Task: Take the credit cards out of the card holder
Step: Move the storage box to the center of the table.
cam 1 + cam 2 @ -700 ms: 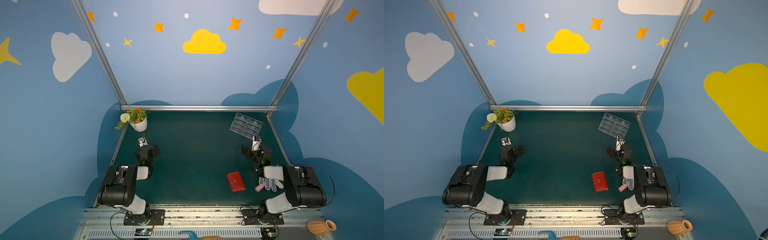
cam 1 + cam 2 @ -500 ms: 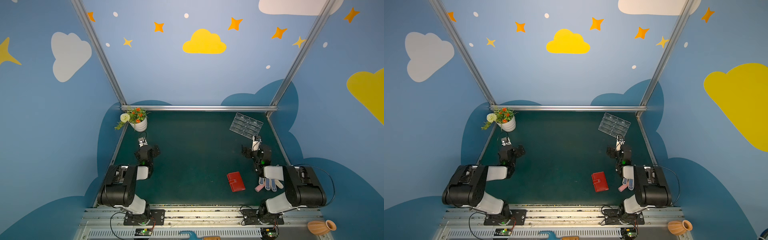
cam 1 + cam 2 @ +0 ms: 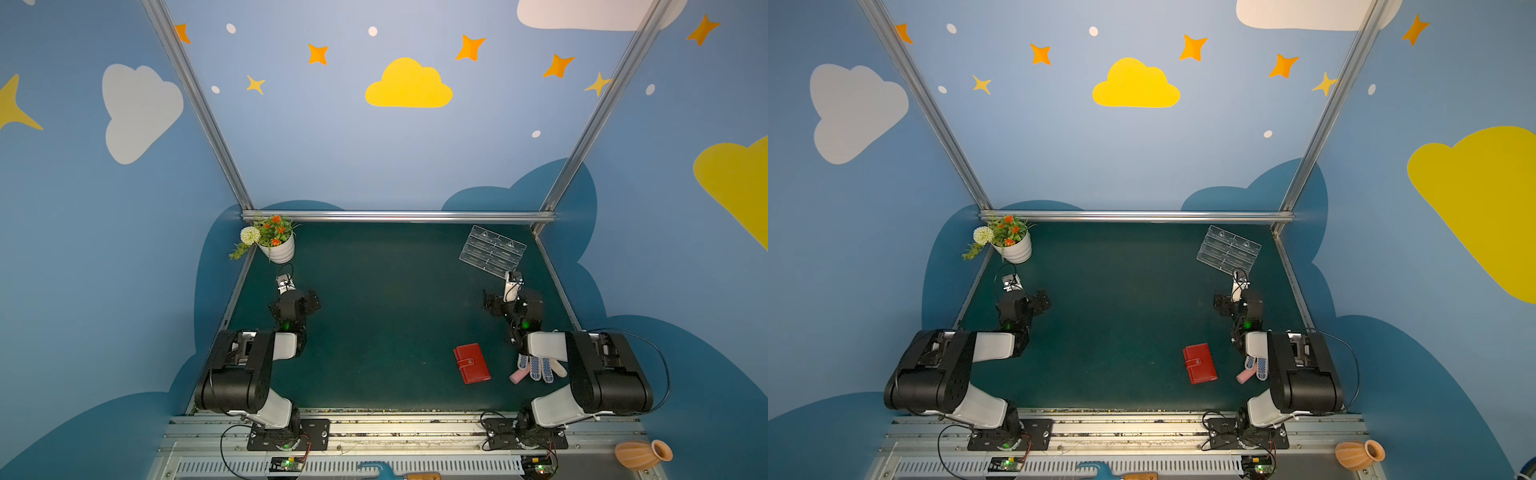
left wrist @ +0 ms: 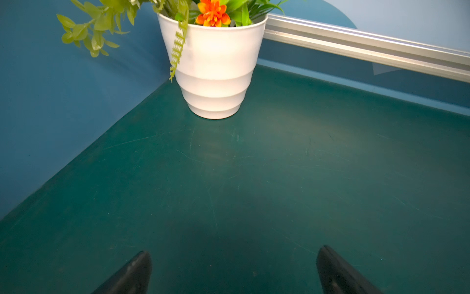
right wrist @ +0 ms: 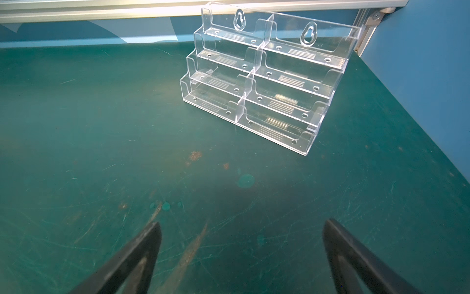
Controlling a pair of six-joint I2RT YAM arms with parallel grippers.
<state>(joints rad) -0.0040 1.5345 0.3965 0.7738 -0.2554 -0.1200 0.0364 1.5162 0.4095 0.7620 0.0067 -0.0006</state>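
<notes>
The card holder [image 3: 471, 363] [image 3: 1200, 363] is a red booklet lying shut on the green mat, near the front and right of centre, its snap tab fastened. The credit cards are hidden. My left gripper [image 4: 234, 254] hovers open over bare mat at the left side, facing a flower pot, with nothing between its fingers. My right gripper [image 5: 241, 226] is open too, low over the mat at the right side, facing a clear stand. In both top views the card holder lies nearer the front than either wrist, just left of the right arm [image 3: 540, 345].
A white pot of flowers [image 3: 277, 249] [image 4: 215, 68] stands in the back left corner. A clear acrylic tiered stand [image 3: 492, 250] [image 5: 264, 76] sits back right. A dotted glove with a pink piece [image 3: 536, 368] lies beside the right arm. A metal rail [image 3: 395, 216] bounds the back.
</notes>
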